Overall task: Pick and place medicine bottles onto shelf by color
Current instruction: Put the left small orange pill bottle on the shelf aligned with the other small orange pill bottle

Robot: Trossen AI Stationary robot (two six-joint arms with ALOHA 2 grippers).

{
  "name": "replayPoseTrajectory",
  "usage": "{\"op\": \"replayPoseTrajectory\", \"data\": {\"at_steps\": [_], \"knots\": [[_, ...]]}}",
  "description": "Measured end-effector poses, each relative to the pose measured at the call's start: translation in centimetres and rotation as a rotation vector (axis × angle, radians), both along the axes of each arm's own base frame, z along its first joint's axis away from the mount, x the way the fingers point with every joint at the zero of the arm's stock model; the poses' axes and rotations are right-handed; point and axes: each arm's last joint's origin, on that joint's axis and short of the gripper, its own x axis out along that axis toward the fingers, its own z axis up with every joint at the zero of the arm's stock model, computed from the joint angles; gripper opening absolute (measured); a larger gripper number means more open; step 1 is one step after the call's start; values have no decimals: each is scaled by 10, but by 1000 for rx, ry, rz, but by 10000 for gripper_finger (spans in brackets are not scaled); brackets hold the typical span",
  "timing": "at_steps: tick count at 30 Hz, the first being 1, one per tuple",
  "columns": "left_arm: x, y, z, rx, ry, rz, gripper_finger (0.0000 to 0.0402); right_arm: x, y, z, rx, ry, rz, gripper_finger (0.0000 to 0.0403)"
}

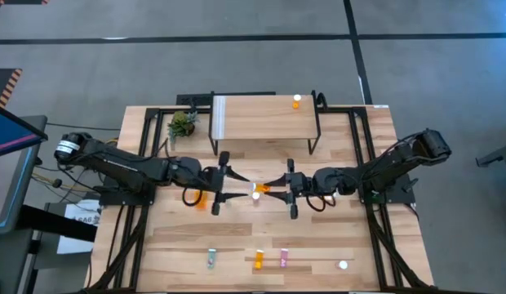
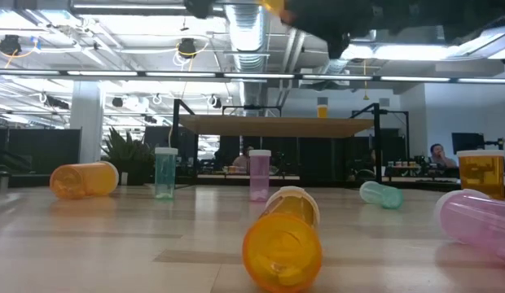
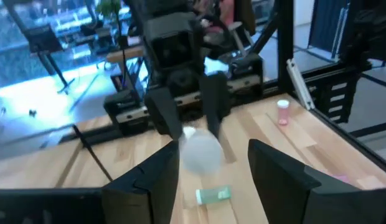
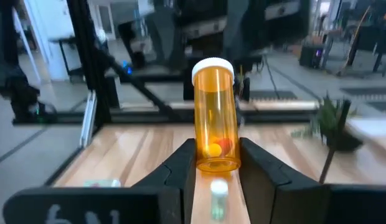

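The two arms meet in the middle of the high view. The right gripper (image 4: 213,163) is clamped on an orange bottle (image 4: 213,115), holding it up by its bottom end, white cap pointing away. The left gripper (image 3: 210,163) faces it with its fingers apart, holding nothing. The shelf (image 1: 261,116) sits at the top middle, with one orange bottle (image 1: 297,101) on its right end. More bottles (image 1: 258,260) lie along the bottom of the table (image 1: 351,237)
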Motion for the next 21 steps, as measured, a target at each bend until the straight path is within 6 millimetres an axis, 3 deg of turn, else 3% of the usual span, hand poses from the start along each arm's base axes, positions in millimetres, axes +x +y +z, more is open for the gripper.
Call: {"op": "replayPoseTrajectory", "data": {"at_steps": [10, 14, 21], "knots": [[-34, 18, -27, -108, -395, -16, 166, -9, 6, 22, -10, -169, 26, 118], [-26, 22, -36, -166, -415, -7, 176, -10, 9, 28, -20, -266, 32, 118], [11, 18, -41, -185, -408, -7, 222, -4, 10, 21, -34, -273, 28, 118]]}}
